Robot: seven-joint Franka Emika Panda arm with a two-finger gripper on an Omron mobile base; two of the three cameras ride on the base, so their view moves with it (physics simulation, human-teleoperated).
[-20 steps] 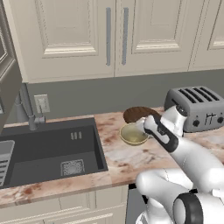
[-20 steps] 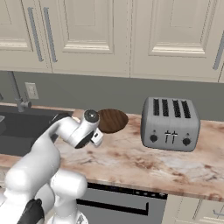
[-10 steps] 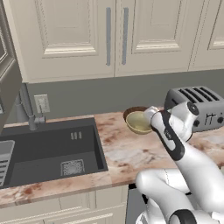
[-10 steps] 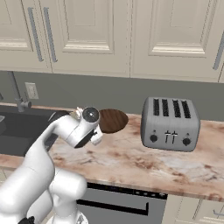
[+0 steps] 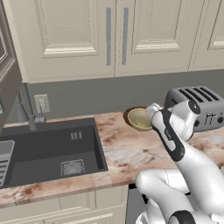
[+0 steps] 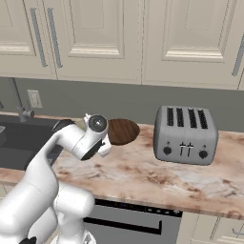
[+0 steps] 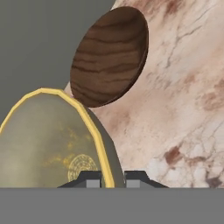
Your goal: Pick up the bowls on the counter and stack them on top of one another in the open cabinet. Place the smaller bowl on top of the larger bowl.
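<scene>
Fingers: your gripper (image 7: 113, 176) is pinched tight on the rim of the smaller bowl (image 5: 140, 118), one finger inside the yellow edge and one outside, as the hand view shows
Smaller bowl: you hold it lifted off the worktop (image 5: 127, 151) and tipped, so its olive hollow faces the left base camera; it hangs in front of the grey backsplash, just beside the toaster (image 6: 186, 134)
Larger bowl: the dark brown one (image 6: 122, 131) sits flat on the worktop near the back wall, between your hand and the toaster in the right base view, just beyond the held bowl in the hand view; nothing touches it
Cabinet: the doors above you with the bar handles (image 5: 116, 36) are shut; you cannot see the open cabinet's shelf from here, only a dark edge at the far left of the left base view
Step in hand: you appear to be carrying the smaller bowl first, with the larger one not yet picked up
Next move: since the small bowl must end on top, you likely need to park it on the shelf to one side, or leave room there for the brown bowl to go underneath; keep the pinch firm, because a rim grip on a tilted bowl could slip
</scene>
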